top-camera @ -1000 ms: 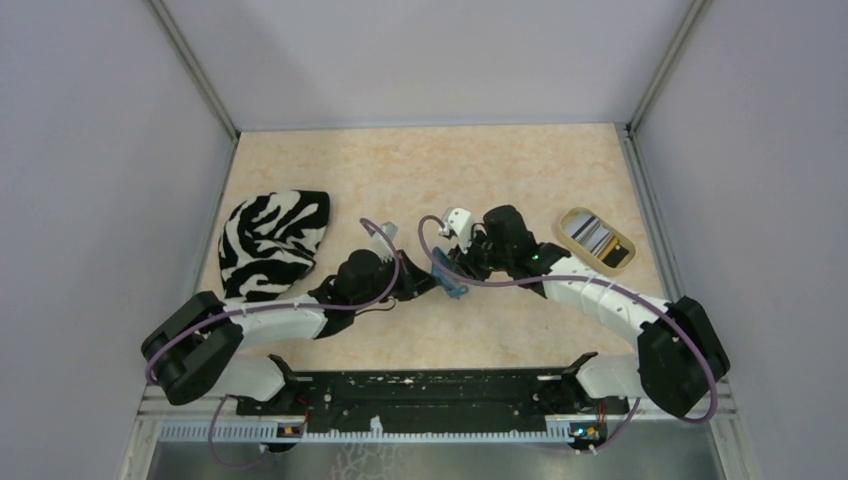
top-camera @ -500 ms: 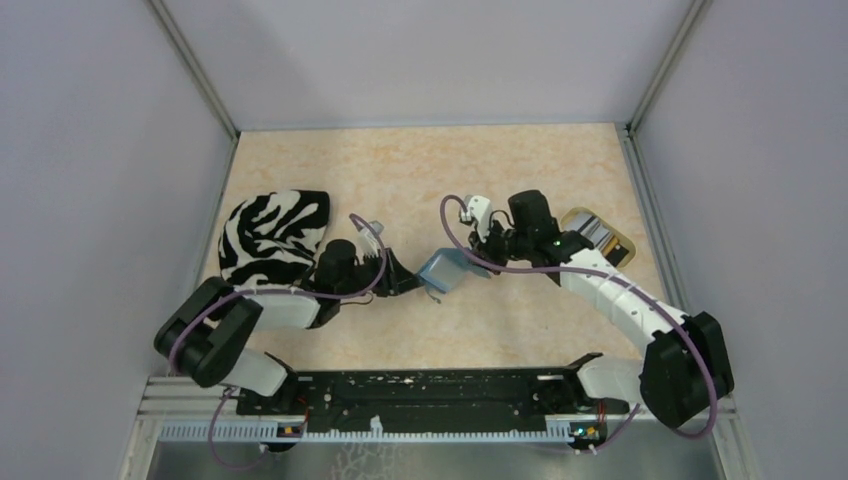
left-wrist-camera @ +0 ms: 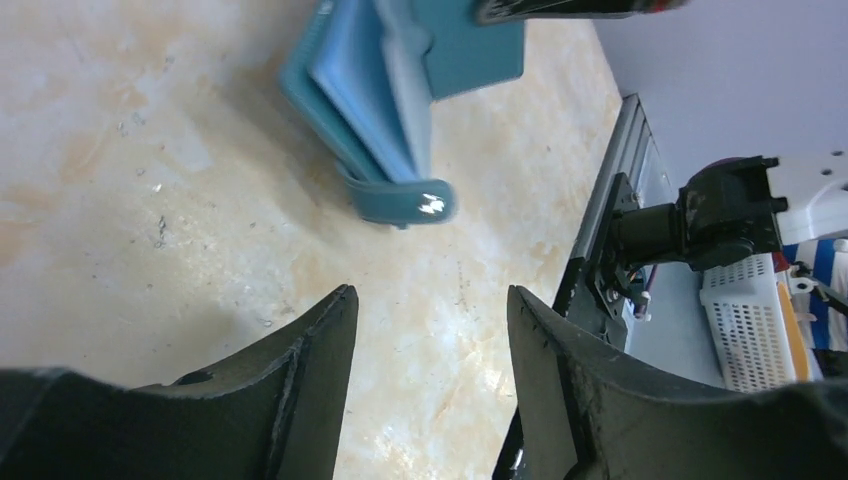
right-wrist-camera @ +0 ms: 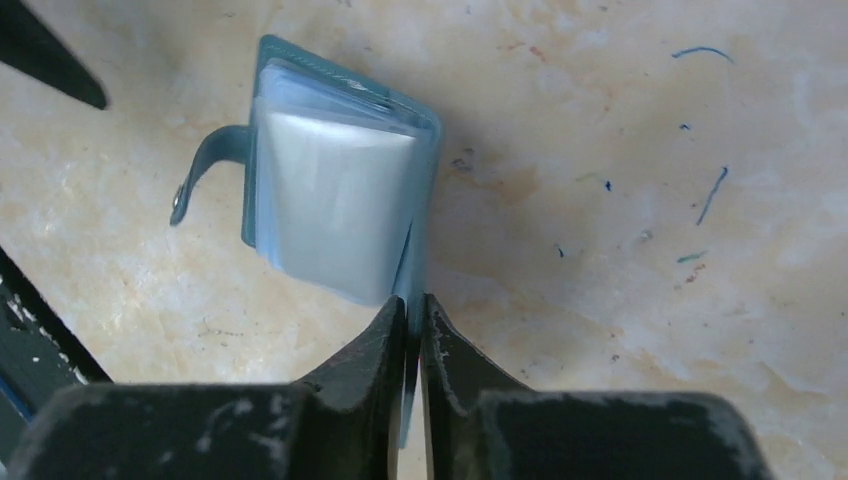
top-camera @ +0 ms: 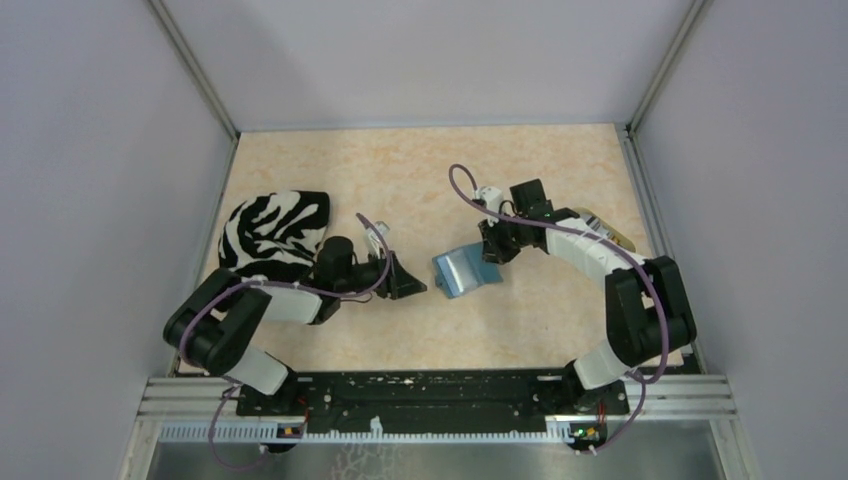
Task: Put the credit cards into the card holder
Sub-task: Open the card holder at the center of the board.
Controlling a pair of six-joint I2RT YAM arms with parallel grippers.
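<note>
The teal card holder (top-camera: 467, 270) is held half open above the table centre, pale blue inner leaves up and snap tab (right-wrist-camera: 200, 170) sticking out. My right gripper (top-camera: 492, 250) is shut on the edge of one cover; in the right wrist view its jaws (right-wrist-camera: 413, 300) pinch that thin teal flap of the card holder (right-wrist-camera: 340, 200). My left gripper (top-camera: 412, 285) stands open just left of the holder, apart from it. In the left wrist view the card holder (left-wrist-camera: 400, 90) lies beyond the empty left gripper (left-wrist-camera: 430, 295). The credit cards are partly hidden behind the right arm.
A zebra-striped cloth (top-camera: 272, 238) lies at the left beside the left arm. A beige oval tray (top-camera: 618, 238) shows only in part behind the right forearm. The table's near edge has a black rail (top-camera: 430, 390).
My left gripper opened, let go of the card holder and drew back left. The right gripper closed on the holder's cover and moved it right, down towards the table.
</note>
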